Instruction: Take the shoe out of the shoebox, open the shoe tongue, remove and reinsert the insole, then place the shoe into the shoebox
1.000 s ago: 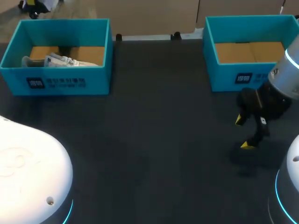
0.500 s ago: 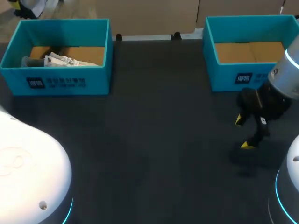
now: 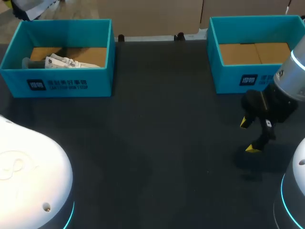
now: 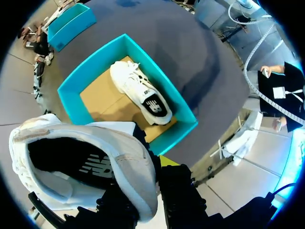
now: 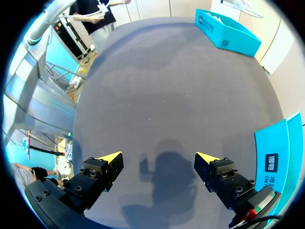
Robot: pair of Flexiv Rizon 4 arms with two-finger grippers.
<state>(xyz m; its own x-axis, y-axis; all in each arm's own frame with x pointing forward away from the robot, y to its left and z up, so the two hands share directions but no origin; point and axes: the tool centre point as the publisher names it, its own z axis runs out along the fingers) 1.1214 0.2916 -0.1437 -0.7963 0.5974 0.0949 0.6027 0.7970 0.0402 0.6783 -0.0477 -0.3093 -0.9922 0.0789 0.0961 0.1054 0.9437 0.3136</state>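
The left gripper (image 4: 145,188) is largely covered by the held shoe (image 4: 81,157). Only a sliver of one yellow fingertip (image 4: 167,161) is seen beside the heel wall clamped between the fingers, and the other tip is hidden. The shoe's lower part is lost behind the fingers and at the black rim. In the head view only a scrap of that shoe (image 3: 29,6) is caught at the edge. Ahead of those fingers, the second shoe (image 3: 61,62) lies in full view inside the shoebox (image 3: 57,85). Just beside one finger of the right gripper (image 5: 158,156), the other box (image 5: 275,160) is cut to a strip by the rim.
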